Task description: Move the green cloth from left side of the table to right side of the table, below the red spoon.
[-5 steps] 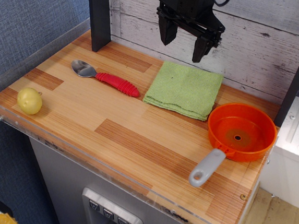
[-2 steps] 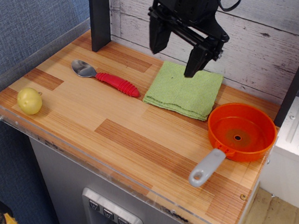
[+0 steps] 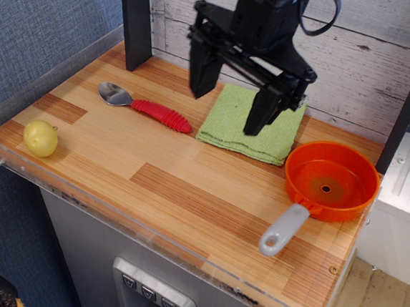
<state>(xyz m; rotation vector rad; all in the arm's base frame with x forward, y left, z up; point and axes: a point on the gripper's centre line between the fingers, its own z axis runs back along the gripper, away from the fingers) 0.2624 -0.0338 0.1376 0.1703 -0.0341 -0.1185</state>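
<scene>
I have the tool (image 3: 227, 111) hanging over the green cloth (image 3: 251, 124) with its two fingers spread wide and nothing between them. One finger (image 3: 199, 72) stands off the cloth, left of the cloth's back-left corner, the other (image 3: 262, 110) over its middle. Neither tip touches the fabric.

The cloth lies flat and folded on the worktop (image 3: 187, 195), toward the back, between the red spoon (image 3: 146, 107) and the orange pan (image 3: 330, 180) — just beside both, its corner close to the pan's rim.

I judge it light, soft and limp: a knitted towel that will sag and may unfold once lifted. There is no stiff edge to clamp, so I would press down into the fabric and pinch up a ridge, best near the middle or at a folded edge where the layers are thick. A thin corner grip risks catching only the top layer. The knit should grip the fingers well, so slipping worries me less than dragging the cloth against the spoon handle.
</scene>
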